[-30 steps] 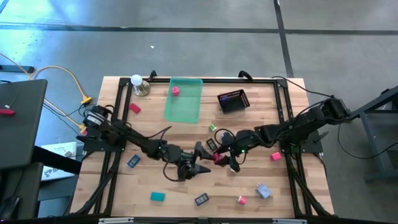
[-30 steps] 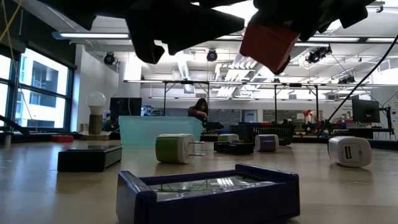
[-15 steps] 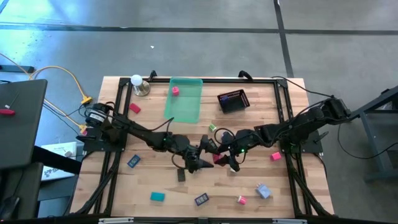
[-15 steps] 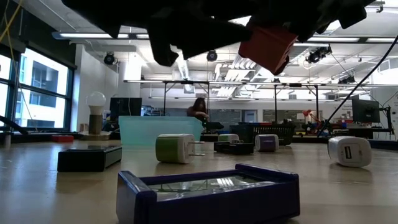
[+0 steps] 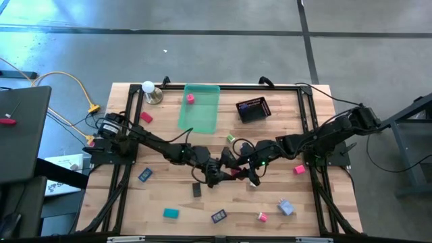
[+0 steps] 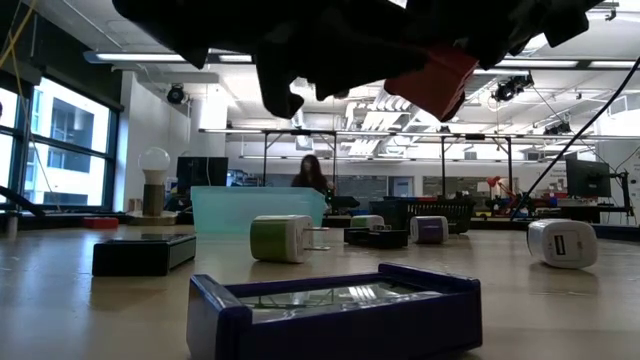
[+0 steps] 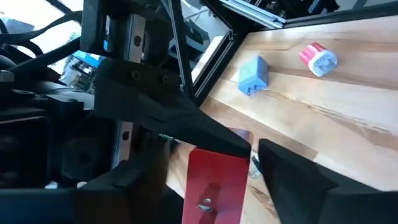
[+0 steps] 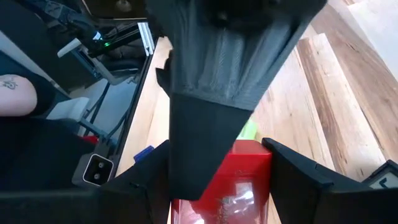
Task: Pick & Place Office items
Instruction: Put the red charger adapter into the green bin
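A red blocky plastic piece (image 5: 237,173) hangs above the table at frame centre. A pink piece (image 5: 190,98) lies in the tray, upper centre. Others lie scattered on the wood: a teal block (image 5: 171,213) and a pink cylinder-like piece (image 5: 262,217) at the bottom, a lavender piece (image 5: 285,206) lower right.

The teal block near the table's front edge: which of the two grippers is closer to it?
Left. The left gripper hangs mid-table, up and to the right of the teal block; the right gripper, holding the red piece, is further right, so farther away.
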Robot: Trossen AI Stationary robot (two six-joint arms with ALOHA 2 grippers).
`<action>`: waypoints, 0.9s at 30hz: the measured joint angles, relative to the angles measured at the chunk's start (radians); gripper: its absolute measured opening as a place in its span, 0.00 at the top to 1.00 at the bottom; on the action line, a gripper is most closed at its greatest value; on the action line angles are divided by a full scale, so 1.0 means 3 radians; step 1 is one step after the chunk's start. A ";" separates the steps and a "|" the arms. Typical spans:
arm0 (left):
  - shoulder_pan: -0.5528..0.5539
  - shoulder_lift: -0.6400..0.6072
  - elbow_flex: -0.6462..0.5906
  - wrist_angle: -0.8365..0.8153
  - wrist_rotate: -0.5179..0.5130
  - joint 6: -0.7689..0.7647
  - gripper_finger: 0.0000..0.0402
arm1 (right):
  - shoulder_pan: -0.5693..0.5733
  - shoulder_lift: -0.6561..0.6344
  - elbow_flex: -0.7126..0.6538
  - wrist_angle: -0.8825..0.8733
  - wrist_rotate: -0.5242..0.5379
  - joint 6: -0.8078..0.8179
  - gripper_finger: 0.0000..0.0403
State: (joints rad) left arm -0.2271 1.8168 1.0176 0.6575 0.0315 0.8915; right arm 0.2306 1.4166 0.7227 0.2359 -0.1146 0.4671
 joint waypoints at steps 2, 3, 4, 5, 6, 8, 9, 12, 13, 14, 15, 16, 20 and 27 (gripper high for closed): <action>0.0015 0.0000 0.0015 -0.0004 0.0041 -0.0047 0.50 | 0.0000 0.0000 0.0001 0.0001 -0.0004 0.0001 0.51; 0.0015 0.0016 0.0016 0.0001 0.0066 -0.0043 0.53 | 0.0000 -0.0003 0.0001 0.0002 -0.0006 0.0000 0.51; 0.0020 0.0029 0.0019 0.0009 0.0077 -0.0008 0.57 | 0.0000 -0.0003 0.0000 -0.0008 -0.0017 -0.0008 0.51; 0.0021 0.0035 0.0019 -0.0003 0.0076 0.0038 0.60 | -0.0001 -0.0003 0.0000 -0.0011 -0.0032 -0.0011 0.51; 0.0022 0.0047 0.0022 -0.0008 0.0077 0.0070 0.63 | -0.0005 -0.0003 0.0000 -0.0013 -0.0050 -0.0013 0.51; 0.0023 0.0091 0.0042 0.0015 0.0081 0.0100 0.67 | -0.0005 -0.0003 -0.0002 -0.0048 -0.0079 -0.0010 0.51; 0.0023 0.0097 0.0043 0.0012 0.0081 0.0108 0.68 | -0.0006 0.0001 -0.0006 -0.0046 -0.0081 -0.0007 0.51; 0.0024 0.0096 0.0043 -0.0005 0.0081 0.0119 0.68 | -0.0008 0.0004 -0.0006 -0.0036 -0.0091 0.0000 0.51; 0.0023 0.0095 0.0043 -0.0004 0.0078 0.0118 0.68 | -0.0008 0.0004 -0.0006 -0.0036 -0.0088 -0.0001 0.51; 0.0023 0.0095 0.0045 -0.0004 0.0077 0.0118 0.67 | -0.0008 0.0004 -0.0006 -0.0034 -0.0086 -0.0001 0.51; 0.0023 0.0097 0.0052 -0.0009 0.0077 0.0128 0.67 | -0.0008 0.0004 -0.0006 -0.0034 -0.0088 -0.0003 0.51; 0.0023 0.0096 0.0056 -0.0011 0.0078 0.0165 0.67 | -0.0008 0.0004 -0.0006 -0.0030 -0.0087 -0.0010 0.51; 0.0023 0.0097 0.0057 -0.0014 0.0076 0.0221 0.67 | -0.0008 0.0003 -0.0006 -0.0027 -0.0080 -0.0023 0.51; 0.0023 0.0097 0.0057 -0.0022 0.0066 0.0262 0.68 | -0.0008 0.0003 -0.0006 -0.0023 -0.0090 -0.0045 0.51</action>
State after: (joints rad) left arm -0.2203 1.8458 1.0348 0.6507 0.0512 0.9701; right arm 0.2283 1.4174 0.7208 0.2291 -0.1417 0.4535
